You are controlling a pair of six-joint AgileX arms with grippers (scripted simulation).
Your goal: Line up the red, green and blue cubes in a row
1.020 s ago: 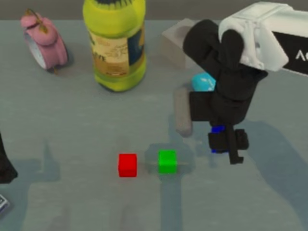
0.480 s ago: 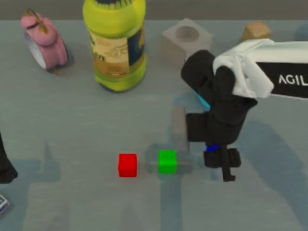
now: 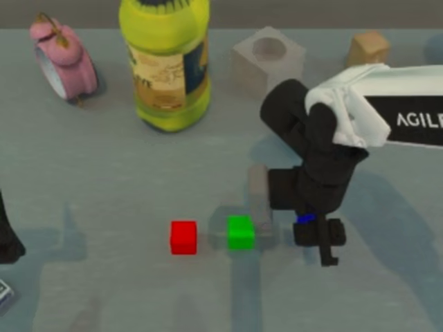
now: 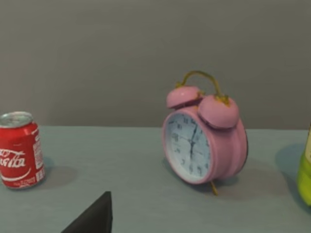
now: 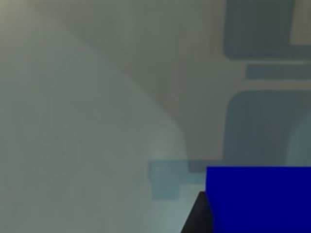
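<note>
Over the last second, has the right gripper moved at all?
Yes. The right gripper, shut on the blue cube, has shifted down the top view and slightly left, closer to the green cube.

a pink alarm clock (image 4: 204, 141) stands upright on the grey-green table (image 4: 121, 189), with its white dial turned a little to one side. a red cola can (image 4: 20, 149) stands well apart from it. a yellow-green bottle (image 4: 304, 174) shows partly at the edge. a dark corner (image 4: 92, 219) of the arm shows low.

White-shelled arm (image 3: 360, 111), black pincer (image 3: 317, 234)
</note>
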